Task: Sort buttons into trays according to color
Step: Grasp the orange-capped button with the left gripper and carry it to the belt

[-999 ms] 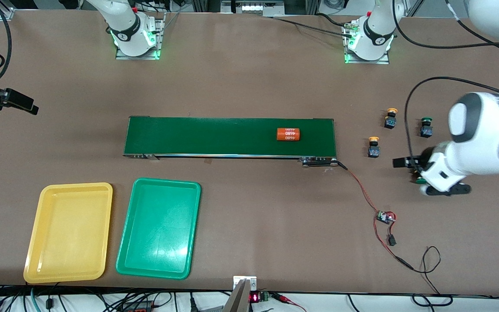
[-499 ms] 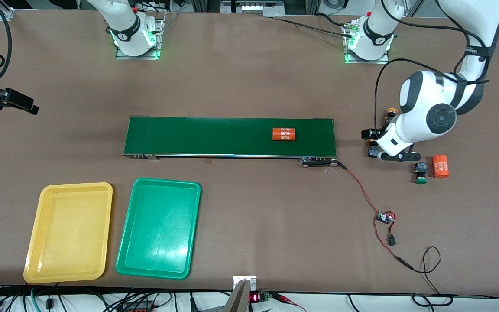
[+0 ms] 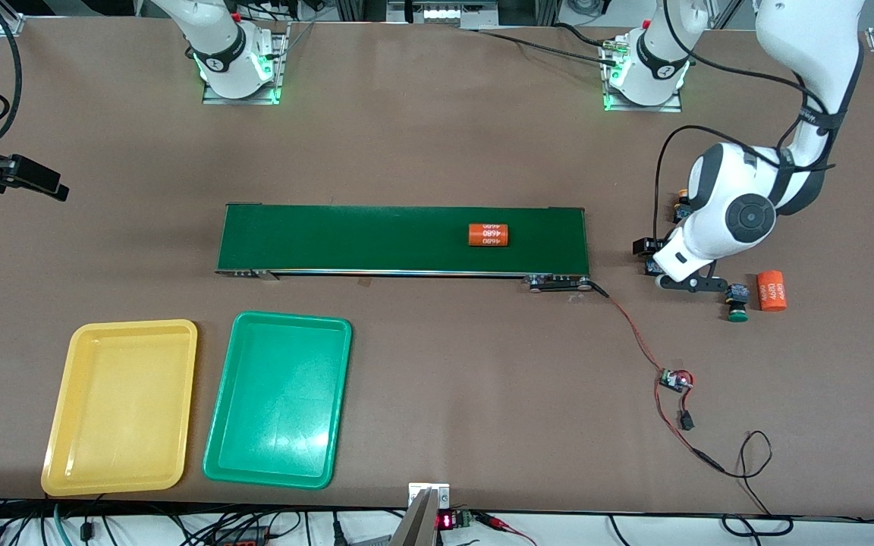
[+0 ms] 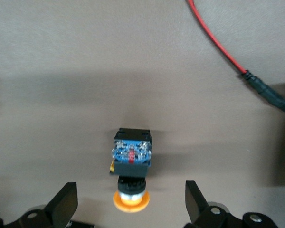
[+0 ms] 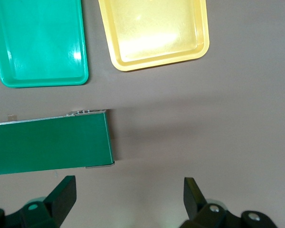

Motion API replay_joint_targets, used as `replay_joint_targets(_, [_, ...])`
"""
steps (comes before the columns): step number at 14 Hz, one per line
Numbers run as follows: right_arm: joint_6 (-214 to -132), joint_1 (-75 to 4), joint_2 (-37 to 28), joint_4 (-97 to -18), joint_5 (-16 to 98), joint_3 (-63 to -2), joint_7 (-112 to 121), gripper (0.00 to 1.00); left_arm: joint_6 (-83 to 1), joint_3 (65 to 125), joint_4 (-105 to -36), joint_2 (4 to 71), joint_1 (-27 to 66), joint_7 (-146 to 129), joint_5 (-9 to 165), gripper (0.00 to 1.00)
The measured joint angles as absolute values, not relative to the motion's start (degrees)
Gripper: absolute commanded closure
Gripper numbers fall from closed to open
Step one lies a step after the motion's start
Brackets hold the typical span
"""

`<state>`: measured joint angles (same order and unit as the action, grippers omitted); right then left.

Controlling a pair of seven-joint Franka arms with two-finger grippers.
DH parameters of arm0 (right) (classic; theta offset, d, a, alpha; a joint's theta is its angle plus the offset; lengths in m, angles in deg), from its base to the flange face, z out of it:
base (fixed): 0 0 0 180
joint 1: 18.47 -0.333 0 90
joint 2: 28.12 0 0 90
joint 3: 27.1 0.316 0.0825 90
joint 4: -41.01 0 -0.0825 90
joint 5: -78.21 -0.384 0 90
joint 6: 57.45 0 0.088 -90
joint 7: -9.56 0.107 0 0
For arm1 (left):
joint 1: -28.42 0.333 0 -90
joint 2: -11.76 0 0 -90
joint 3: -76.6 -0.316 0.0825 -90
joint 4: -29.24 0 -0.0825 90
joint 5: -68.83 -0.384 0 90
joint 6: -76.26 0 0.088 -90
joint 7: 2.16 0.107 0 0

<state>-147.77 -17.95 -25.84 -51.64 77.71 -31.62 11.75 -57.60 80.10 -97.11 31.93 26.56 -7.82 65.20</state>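
Observation:
My left gripper (image 3: 661, 269) is open, low over a yellow-capped button (image 4: 131, 160) on the table off the conveyor's end toward the left arm. In the left wrist view (image 4: 129, 204) its fingers (image 4: 64, 205) stand wide on either side of the cap, not touching. A second yellow button (image 3: 682, 202) peeks out by the arm. A green-capped button (image 3: 737, 302) lies on its side nearer the camera. The other green button is hidden by the arm. The yellow tray (image 3: 120, 406) and green tray (image 3: 278, 400) lie side by side, both empty. My right gripper (image 5: 129, 202) is open and empty, high over the table.
The dark-green conveyor (image 3: 376, 239) carries an orange 4680 cylinder (image 3: 488, 235). Another orange cylinder (image 3: 771, 290) lies beside the green button. A red and black wire with a small board (image 3: 674, 379) runs from the conveyor's end toward the camera.
My left gripper swung from over the lying green button to the yellow button beside the conveyor's end and lowered. The cylinder on the belt drifted toward the right arm's end.

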Motion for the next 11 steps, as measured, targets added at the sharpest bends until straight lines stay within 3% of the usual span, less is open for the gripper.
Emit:
replay_joint_targets(4, [-147.8, -18.0, -25.8, -51.6, 77.7, -31.6, 11.7, 0.00, -61.9, 80.1, -97.2, 35.2, 26.5, -7.7, 65.2, 0.57])
replay_joint_targets(6, [-147.8, -18.0, -25.8, -51.6, 77.7, -31.6, 11.7, 0.00, -63.6, 80.0, -97.2, 36.1, 26.5, -7.7, 65.2, 0.76])
replay_joint_targets(11, [-147.8, -18.0, -25.8, -51.6, 77.7, -31.6, 11.7, 0.00, -64.0, 80.0, -95.4, 35.6, 26.5, -7.6, 65.2, 0.81])
